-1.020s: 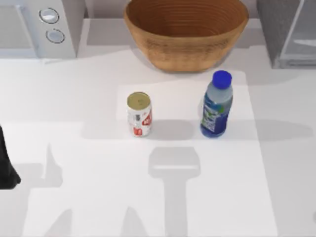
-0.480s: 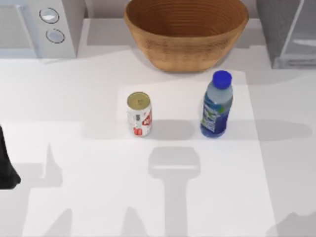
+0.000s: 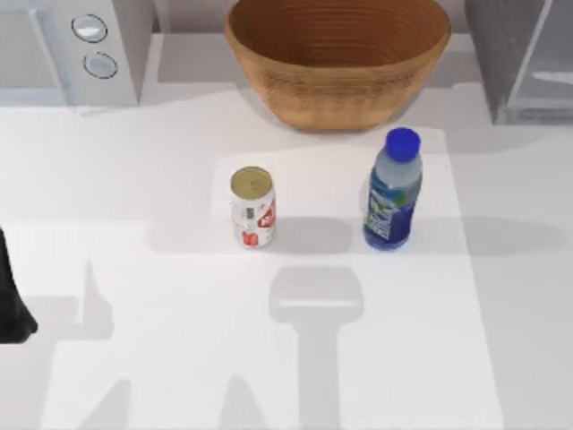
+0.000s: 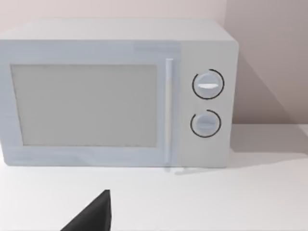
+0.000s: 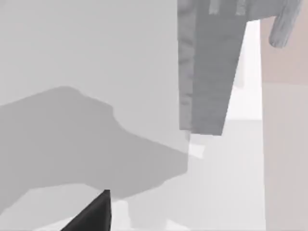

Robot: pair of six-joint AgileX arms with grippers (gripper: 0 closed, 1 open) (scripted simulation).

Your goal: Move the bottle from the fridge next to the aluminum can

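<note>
The bottle, clear with a blue cap and a blue-green label, stands upright on the white table to the right of the aluminum can. A hand's width of table separates them. The can is white with red markings and a gold top. The grey speckled fridge sits at the back right corner, and part of its grey side appears in the right wrist view. My left arm is parked at the table's left edge. A dark finger of it faces the microwave. A dark finger of my right gripper hangs over bare table.
A wicker basket stands at the back centre, behind the can and bottle. The white microwave with two round knobs fills the back left corner. Soft arm shadows lie across the front of the table.
A shadow that reached into the table's front right corner half a second ago is gone. The bottle, the can and the left arm have not moved.
</note>
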